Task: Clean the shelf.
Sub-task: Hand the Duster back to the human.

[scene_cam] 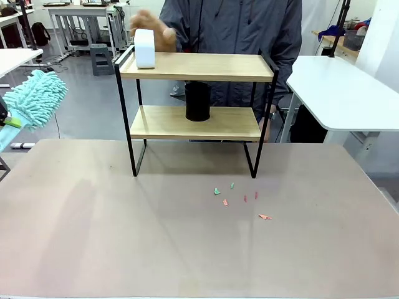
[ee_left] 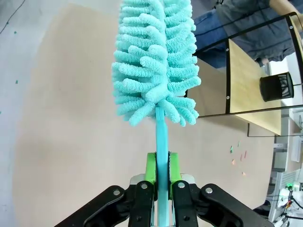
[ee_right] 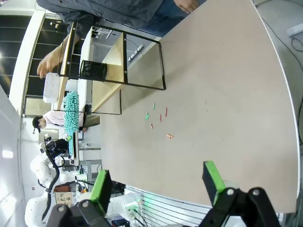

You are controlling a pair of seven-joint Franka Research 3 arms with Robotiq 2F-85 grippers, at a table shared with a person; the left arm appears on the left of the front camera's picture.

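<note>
Tan table (scene_cam: pixel 93 237): one shelf (scene_cam: pixel 199 67), one white box (scene_cam: pixel 144 48) atop, one black cup (scene_cam: pixel 197 101) below, six scraps (scene_cam: pixel 225 202) before it. Left gripper (ee_left: pixel 162 168) clamping one duster (ee_left: pixel 154 61); right gripper (ee_right: pixel 156 181) gaping, empty.

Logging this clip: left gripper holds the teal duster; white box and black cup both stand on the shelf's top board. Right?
No: the front view shows the black cup on the lower board of the shelf. The white box is on top, and the left gripper holds the teal duster.
</note>
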